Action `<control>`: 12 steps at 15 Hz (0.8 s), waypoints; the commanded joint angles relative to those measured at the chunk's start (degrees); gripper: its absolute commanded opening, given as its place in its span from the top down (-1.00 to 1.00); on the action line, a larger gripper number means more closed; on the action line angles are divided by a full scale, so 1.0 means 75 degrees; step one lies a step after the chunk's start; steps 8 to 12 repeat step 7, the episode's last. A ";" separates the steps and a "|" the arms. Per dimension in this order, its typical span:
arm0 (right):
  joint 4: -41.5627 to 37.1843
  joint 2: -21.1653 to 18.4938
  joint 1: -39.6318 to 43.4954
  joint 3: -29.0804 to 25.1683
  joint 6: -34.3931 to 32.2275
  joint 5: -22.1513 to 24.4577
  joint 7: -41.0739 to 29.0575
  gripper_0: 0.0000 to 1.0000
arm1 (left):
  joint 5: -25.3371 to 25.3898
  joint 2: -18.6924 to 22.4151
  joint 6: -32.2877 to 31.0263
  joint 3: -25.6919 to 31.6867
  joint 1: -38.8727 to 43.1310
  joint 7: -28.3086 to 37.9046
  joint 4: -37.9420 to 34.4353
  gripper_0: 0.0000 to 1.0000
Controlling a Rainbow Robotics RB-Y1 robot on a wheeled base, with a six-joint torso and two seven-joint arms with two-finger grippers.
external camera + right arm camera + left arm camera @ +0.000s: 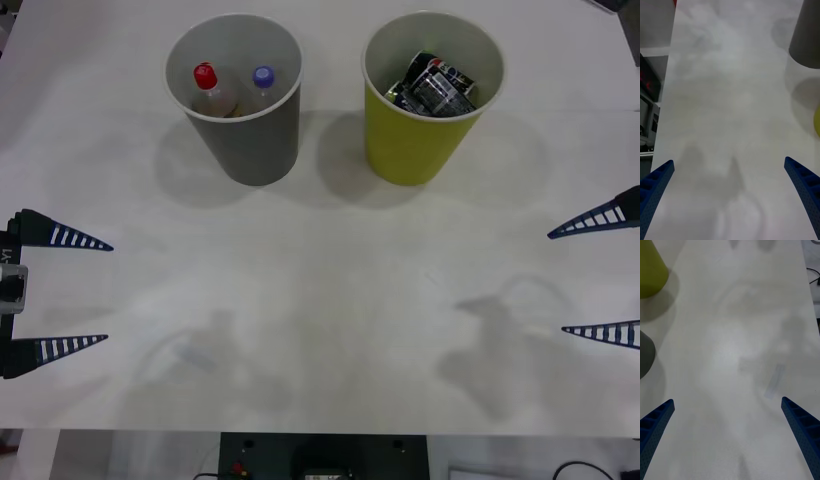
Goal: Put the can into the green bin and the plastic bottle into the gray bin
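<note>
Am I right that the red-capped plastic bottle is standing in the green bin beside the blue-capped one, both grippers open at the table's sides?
Not quite. The front view shows the plastic bottle beside the blue-capped bottle in the gray bin; the green bin holds dark cans. The left gripper and right gripper are indeed open at the sides.

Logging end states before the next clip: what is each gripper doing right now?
Left gripper: open, holding nothing, at the table's left edge.
Right gripper: open, holding nothing, at the table's right edge.
</note>
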 commanded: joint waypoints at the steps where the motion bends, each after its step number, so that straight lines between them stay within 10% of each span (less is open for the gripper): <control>1: 0.0001 0.0025 0.0155 -0.0005 0.0001 0.0027 0.0080 -1.00 | 0.0000 0.0000 0.0000 0.0000 0.0000 0.0000 0.0000 -0.95; 12: 0.0048 0.0037 0.0261 -0.0005 0.0001 0.0027 0.0092 -1.00 | 0.0000 0.0000 0.0000 0.0000 0.0000 0.0000 0.0000 -0.96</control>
